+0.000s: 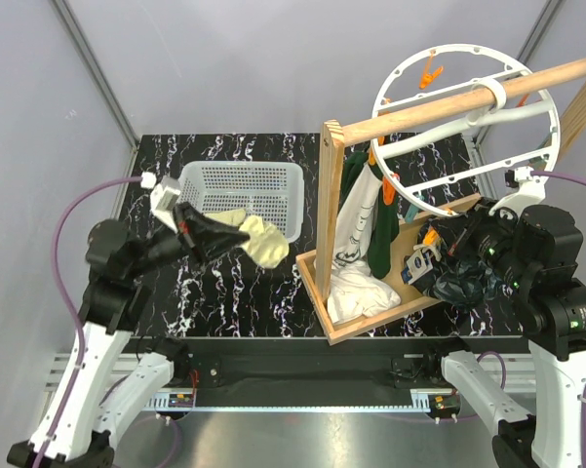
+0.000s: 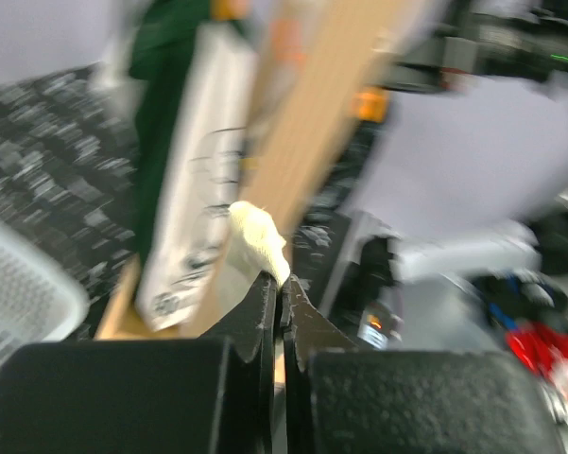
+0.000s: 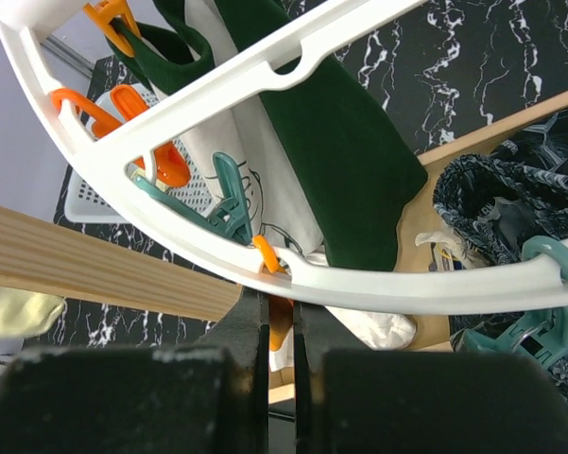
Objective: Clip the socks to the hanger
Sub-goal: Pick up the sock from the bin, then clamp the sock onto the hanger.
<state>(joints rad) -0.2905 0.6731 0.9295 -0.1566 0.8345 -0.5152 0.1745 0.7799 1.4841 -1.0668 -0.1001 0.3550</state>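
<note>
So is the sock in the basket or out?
Out: the left gripper is shut on the sock, held beside the basket.

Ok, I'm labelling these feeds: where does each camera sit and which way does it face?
Top external: above and behind the bases, looking down on the table; both arms show.
Left wrist: on the left arm, looking along the left gripper, shut on a sock; blurred.
Right wrist: looking along the right gripper, shut on an orange peg on the hanger.
Shared: top and right wrist both show the hanger.
</note>
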